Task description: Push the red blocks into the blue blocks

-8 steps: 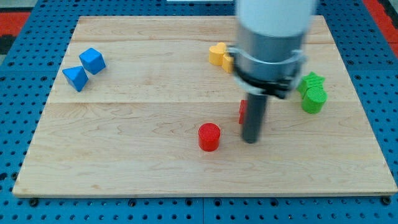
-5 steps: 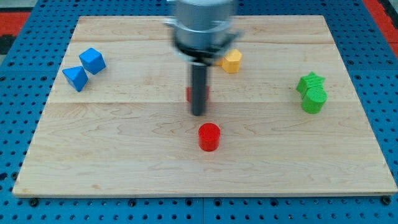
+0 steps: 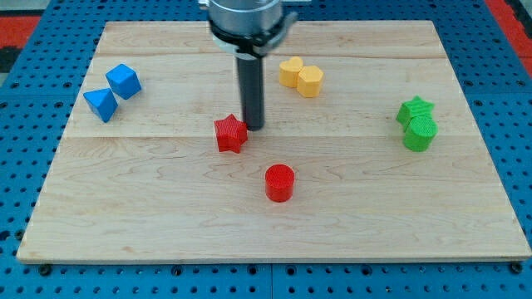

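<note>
Right, no writing or labels readable anywhere. My tip (image 3: 252, 126) sits just right of the red star (image 3: 230, 134), touching or nearly so at its far-right point; can't tell which. No fingers on this rig, just the dark rod, so nothing to call wide or narrow. The rod's upper part and grey collar are cut off by the far edge of the view, and the arm above doesn't show.

Red cylinder (image 3: 279, 183) stands nearer than the star and a bit right, apart from both star and tip. Both reds are ribbed and matte.

Blue blocks are far left: blue cube (image 3: 123, 80) and blue triangle (image 3: 100, 104), just beside each other, maybe touching. Well apart from the reds.

Two yellow blocks (image 3: 300, 76) touch, far side and right of the rod; the right one looks hexagonal, the left one is a heart. At right, a green star (image 3: 415, 109) touches a green cylinder (image 3: 420, 133) just nearer than it.

The surface (image 3: 150, 199) is pale planked wood with visible grain, lying on a blue pegboard (image 3: 17, 166). Red patches at the far corners are too cropped to identify.
</note>
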